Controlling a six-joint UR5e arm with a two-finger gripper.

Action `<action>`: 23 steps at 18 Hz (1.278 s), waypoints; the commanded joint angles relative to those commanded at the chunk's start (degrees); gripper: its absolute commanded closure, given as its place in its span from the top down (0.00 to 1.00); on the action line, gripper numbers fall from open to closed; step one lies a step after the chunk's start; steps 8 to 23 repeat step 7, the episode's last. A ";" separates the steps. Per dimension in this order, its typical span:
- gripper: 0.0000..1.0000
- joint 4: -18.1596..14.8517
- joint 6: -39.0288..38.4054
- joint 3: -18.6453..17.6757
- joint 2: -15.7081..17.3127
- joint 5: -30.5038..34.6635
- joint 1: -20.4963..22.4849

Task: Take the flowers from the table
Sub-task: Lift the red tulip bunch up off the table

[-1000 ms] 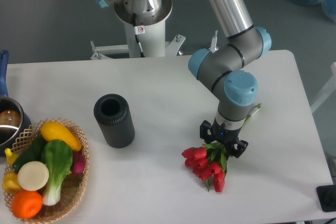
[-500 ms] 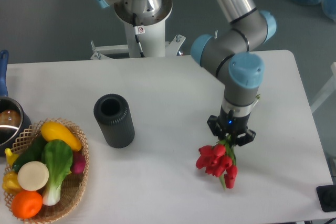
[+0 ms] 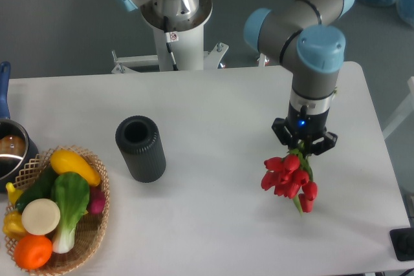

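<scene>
The flowers (image 3: 288, 177) are a bunch of red tulips with green leaves. They hang tilted from my gripper (image 3: 304, 148), heads down and to the front, lifted above the right part of the white table (image 3: 213, 114). My gripper is shut on the flowers at the stems. The stems are mostly hidden behind the red heads.
A black cylinder (image 3: 140, 148) stands upright left of centre. A wicker basket (image 3: 84, 250) of vegetables sits at the front left corner. A dark pot (image 3: 11, 150) is at the left edge. The robot base (image 3: 174, 11) stands behind the table.
My gripper has moved up and to the right with the flowers in it. The flowers have come off the table surface and now hang from the gripper.
</scene>
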 joint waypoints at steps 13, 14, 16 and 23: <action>0.00 -14.78 0.88 9.06 1.41 0.52 0.79; 0.00 -14.78 0.88 9.06 1.41 0.52 0.79; 0.00 -14.78 0.88 9.06 1.41 0.52 0.79; 0.00 -14.78 0.88 9.06 1.41 0.52 0.79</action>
